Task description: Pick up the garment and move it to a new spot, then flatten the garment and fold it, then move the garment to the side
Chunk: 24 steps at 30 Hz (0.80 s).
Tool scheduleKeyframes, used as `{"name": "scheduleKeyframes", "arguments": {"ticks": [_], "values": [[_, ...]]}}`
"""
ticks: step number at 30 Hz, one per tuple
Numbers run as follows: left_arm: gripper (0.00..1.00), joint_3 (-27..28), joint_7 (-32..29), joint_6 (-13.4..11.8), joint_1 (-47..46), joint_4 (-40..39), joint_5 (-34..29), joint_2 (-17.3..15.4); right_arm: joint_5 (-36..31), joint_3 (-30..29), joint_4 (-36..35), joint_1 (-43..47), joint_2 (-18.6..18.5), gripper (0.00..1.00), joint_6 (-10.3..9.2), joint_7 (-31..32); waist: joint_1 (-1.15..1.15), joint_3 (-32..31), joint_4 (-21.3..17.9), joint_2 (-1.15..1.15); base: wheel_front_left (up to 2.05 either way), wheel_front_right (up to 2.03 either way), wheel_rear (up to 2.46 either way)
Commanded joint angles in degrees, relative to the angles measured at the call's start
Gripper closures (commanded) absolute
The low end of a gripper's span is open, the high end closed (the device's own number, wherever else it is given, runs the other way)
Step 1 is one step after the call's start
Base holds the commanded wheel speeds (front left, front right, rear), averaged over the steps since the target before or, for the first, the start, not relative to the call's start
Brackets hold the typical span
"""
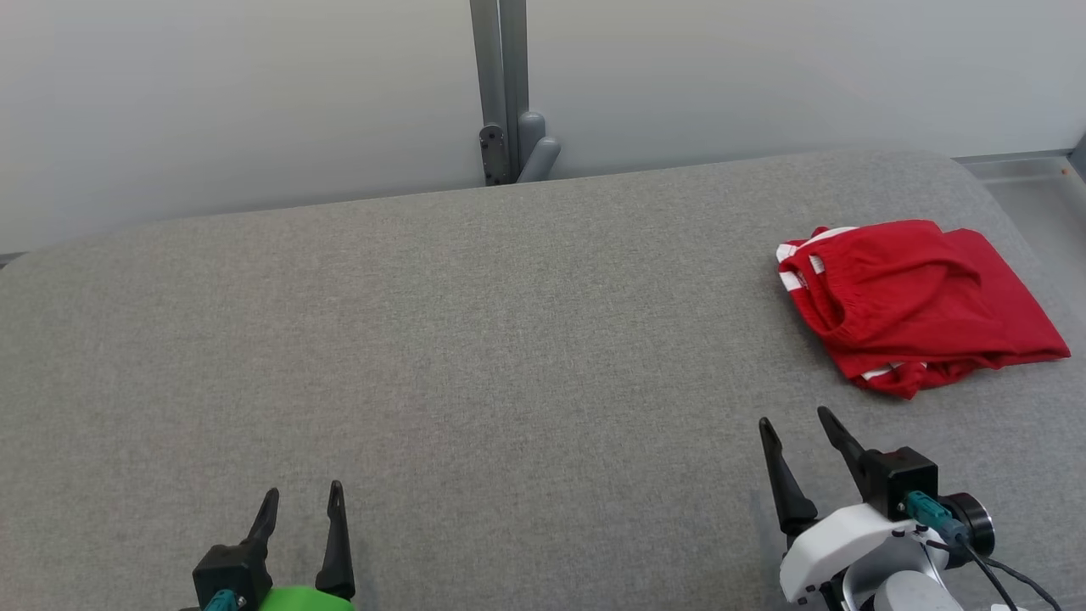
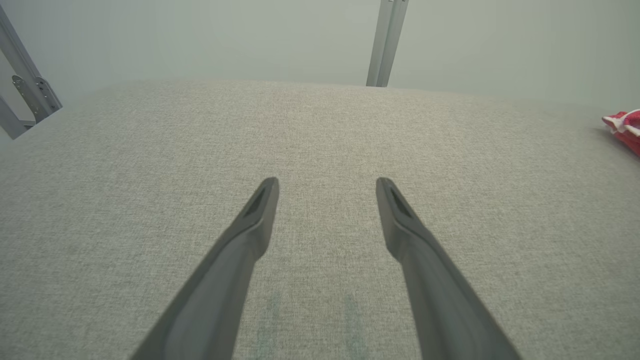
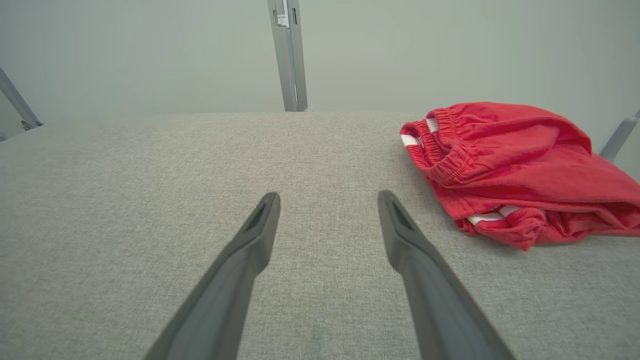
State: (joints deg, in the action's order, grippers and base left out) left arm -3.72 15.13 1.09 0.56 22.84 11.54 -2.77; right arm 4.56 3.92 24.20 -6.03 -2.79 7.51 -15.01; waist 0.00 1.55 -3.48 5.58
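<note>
Garment (image 1: 916,305): red with white stripes, folded into a compact bundle. It lies on the grey fabric-covered table (image 1: 475,339) at about 2 o'clock in the head view, close to the table's right edge. The elastic waistband faces 9 o'clock.

Left gripper (image 1: 304,490): at 7 o'clock in the head view, over bare table. Jaws apart, gripping nothing. Well apart from the garment.

Right gripper (image 1: 793,417): at 5 o'clock in the head view. Jaws apart, gripping nothing. The garment lies at 1 o'clock from its fingertips, near but not touching. The right wrist view confirms a strip of bare table between the two.

Metal post (image 1: 502,85): upright at 12 o'clock, behind the table's far edge, against a pale wall (image 1: 212,102).
</note>
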Motion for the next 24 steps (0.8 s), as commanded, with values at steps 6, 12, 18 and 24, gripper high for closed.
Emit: {"name": "scheduleKeyframes", "arguments": {"ticks": [6,12,18,24], "values": [[1.0,-0.1,0.0,0.9,0.1,1.2,1.2,0.1,0.2,0.6,1.5,0.2,0.1,1.0,0.01,0.1,0.0,0.2,-0.1,0.0,0.0,0.0,0.0],[1.0,1.2,-1.8,1.2,-1.0,2.4,5.5,0.2,5.0,-0.8,2.6,-0.1,0.3,1.0,0.02,1.9,0.0,0.2,0.0,-0.09,0.0,0.0,0.0],[1.0,1.8,-3.2,1.3,-1.7,1.6,10.8,0.1,10.9,-1.4,2.0,-0.5,0.2,1.0,0.02,3.3,0.0,0.3,0.2,-0.06,0.0,0.0,0.0],[1.0,2.4,-4.6,1.4,-2.3,0.2,16.9,0.1,17.5,-2.0,1.1,-0.7,0.2,1.0,0.01,4.6,0.0,0.6,0.3,0.0,0.0,0.0,0.0]]}}
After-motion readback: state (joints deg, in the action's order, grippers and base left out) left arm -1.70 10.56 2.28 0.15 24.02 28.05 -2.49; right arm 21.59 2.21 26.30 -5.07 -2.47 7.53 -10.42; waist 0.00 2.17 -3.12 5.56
